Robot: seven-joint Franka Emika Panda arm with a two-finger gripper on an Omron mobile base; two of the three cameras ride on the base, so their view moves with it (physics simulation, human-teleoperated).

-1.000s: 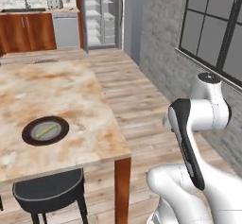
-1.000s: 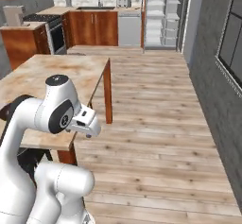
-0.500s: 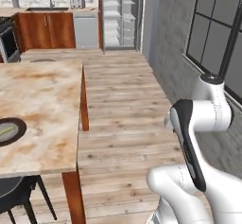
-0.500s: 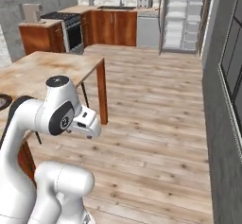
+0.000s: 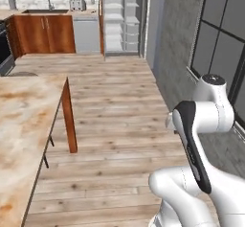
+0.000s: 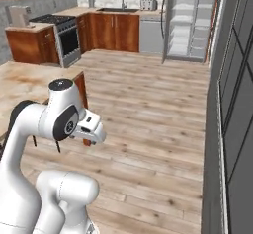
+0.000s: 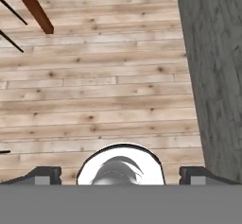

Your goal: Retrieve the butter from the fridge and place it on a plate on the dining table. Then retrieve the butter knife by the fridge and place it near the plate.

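Open fridge (image 5: 122, 17) with bare pale shelves; gripper (image 7: 120, 175) jaws spread wide, nothing between them

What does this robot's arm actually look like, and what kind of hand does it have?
The arm is made of glossy white rounded segments with dark grey or black bands and caps at the joints. No loose cables show. Its hand is a simple gripper with two small dark finger tips, set wide apart, on a white rounded wrist.
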